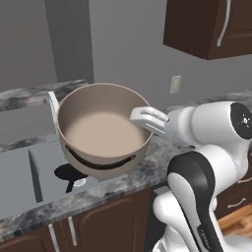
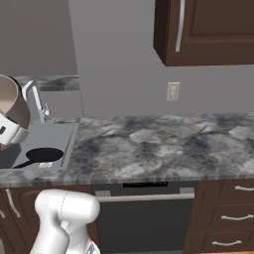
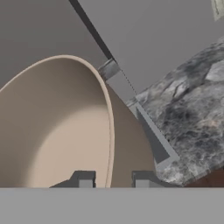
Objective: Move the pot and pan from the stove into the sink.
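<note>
The beige pot (image 1: 101, 129) hangs tilted in the air above the sink (image 1: 19, 170), its pale inside facing the left base view. My gripper (image 1: 142, 119) is shut on the pot's right rim. In the hand view the rim of the pot (image 3: 57, 131) runs between my fingertips (image 3: 85, 181); the gripper (image 3: 113, 183) pinches it there. The black pan (image 2: 44, 155) lies flat in the sink (image 2: 67, 141), handle pointing left, and the pan (image 1: 64, 172) sits partly under the pot. The pot (image 2: 12, 105) shows at the left edge of the right base view. The stove is out of view.
A thin silver faucet (image 2: 37, 101) rises behind the basin, close to the pot's far side (image 1: 53, 101). Grey marble counter (image 2: 158, 144) stretches right of the sink. A dark upper cabinet (image 2: 208, 30) hangs above, with a wall outlet (image 2: 172, 91) below it.
</note>
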